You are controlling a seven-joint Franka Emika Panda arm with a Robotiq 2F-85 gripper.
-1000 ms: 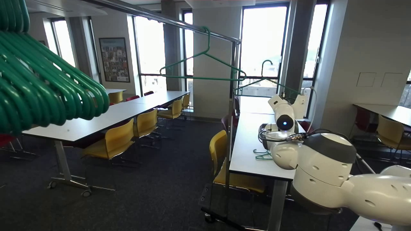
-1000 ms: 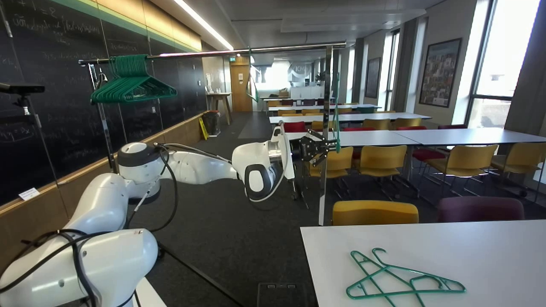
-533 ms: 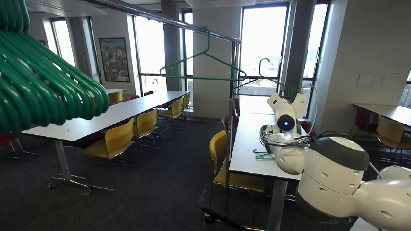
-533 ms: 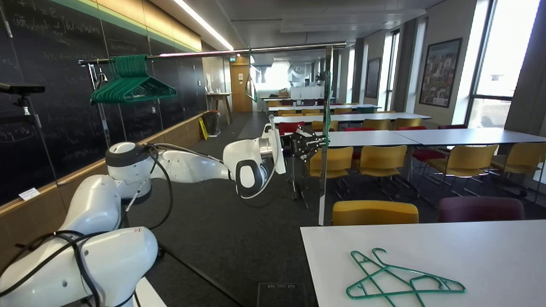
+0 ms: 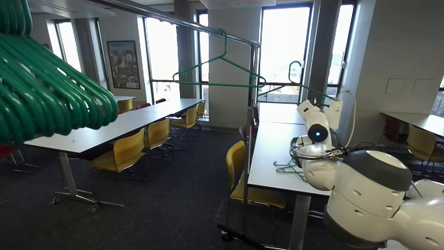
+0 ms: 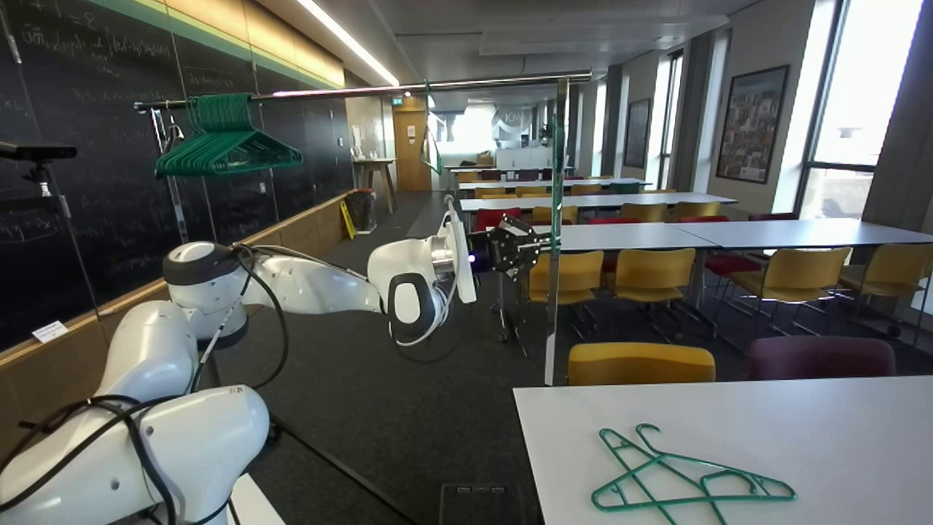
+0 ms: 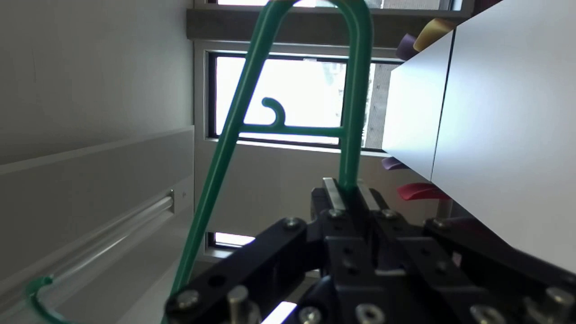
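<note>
Wrist view: gripper (image 7: pixel 349 191) has its fingers drawn together, pinching the held hanger (image 7: pixel 357 90) (green) by its bottom bar, near one rounded end; hook blurred at lower left. In an exterior view: held hanger hook-up and off the rail (image 5: pixel 194 25); a lone hanger (image 5: pixel 221 84) hangs from the rail; fingers masked by the arm (image 5: pixel 374 187). In an exterior view: held hanger edge-on, overlapping the post (image 6: pixel 552 313); bunched hangers (image 6: pixel 219 135) on the rail; crossed hangers (image 6: pixel 658 458) lie on the table (image 6: pixel 838 430).
</note>
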